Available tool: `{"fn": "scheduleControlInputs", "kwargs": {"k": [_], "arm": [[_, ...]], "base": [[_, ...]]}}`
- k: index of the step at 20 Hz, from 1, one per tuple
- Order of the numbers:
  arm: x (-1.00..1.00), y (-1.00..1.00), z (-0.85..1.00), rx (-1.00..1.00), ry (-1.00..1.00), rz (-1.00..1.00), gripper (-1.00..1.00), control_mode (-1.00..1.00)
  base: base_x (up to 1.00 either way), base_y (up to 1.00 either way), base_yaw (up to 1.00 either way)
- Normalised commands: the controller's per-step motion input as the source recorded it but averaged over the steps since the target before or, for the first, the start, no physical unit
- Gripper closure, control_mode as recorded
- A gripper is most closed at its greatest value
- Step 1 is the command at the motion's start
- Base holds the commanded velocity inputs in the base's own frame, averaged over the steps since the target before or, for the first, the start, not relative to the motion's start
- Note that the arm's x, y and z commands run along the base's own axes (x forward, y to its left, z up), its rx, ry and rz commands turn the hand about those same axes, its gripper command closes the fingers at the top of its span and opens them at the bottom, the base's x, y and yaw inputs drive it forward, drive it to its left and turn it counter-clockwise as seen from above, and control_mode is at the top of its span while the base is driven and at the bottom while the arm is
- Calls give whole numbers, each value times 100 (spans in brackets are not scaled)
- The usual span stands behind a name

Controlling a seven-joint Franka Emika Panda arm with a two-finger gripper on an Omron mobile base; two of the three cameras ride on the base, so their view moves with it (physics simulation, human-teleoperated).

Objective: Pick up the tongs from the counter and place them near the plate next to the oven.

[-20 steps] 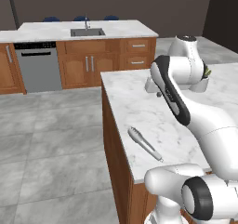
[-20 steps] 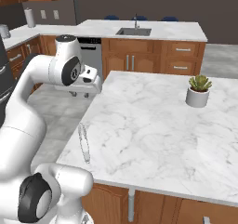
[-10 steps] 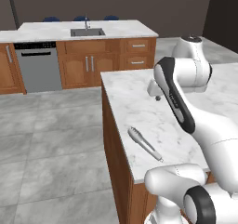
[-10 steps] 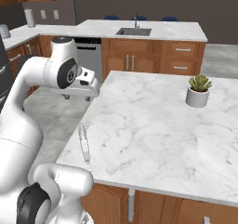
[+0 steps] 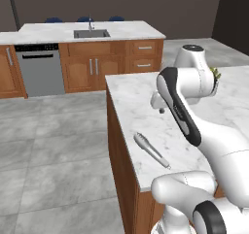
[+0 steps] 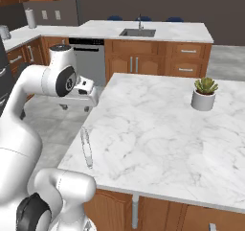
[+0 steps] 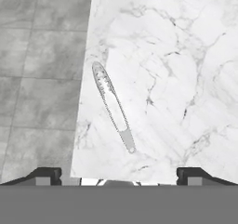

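here the tongs (image 5: 151, 150) lie flat on the counter (image 5: 141, 107), close along its left edge and toward the near left corner, their length running roughly along that edge with a slight slant. in the right base view the tongs (image 6: 86, 147) sit at the same edge of the counter (image 6: 158, 129), well apart from a small potted plant (image 6: 204, 94) that stands toward the far right part of the slab. in the hand view the tongs (image 7: 113, 105) show their slotted, wider end toward the top of the picture and the narrow joined end toward the bottom, lying just inside the edge of the counter (image 7: 186, 56), beside the grey tiled floor (image 7: 37, 79). the gripper (image 6: 75, 106) hangs above the left edge of the counter, off the surface and clear of the tongs; in the left base view the gripper (image 5: 158, 105) is over the slab beyond the tongs. its two dark fingertips (image 7: 44, 174) stand far apart at the bottom corners of the hand view, so the jaws are spread wide with nothing between them. beyond the floor, a second marble top with a steel sink (image 5: 91, 33) runs along wood cabinets, with a dishwasher (image 5: 41, 73) under it.
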Motion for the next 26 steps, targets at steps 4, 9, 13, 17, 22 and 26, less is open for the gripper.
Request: {"fn": "scheduleControlInputs", "kwargs": {"k": [4, 9, 13, 17, 22, 26], "arm": [[0, 3, -29, -4, 18, 0, -100, -100], [0, 0, -39, -4, 16, 0, -100, -100], [0, 0, -51, -5, 8, 0, -100, -100], [0, 0, -54, -5, 7, 0, -100, -100], [-3, 0, -45, -2, 6, 0, -100, -100], [-5, 0, -34, 0, 3, 0, -100, -100]], "base": [[0, 0, 0], [0, 0, 0], [0, 0, 0], [0, 0, 0], [0, 0, 0], [0, 0, 0]]}}
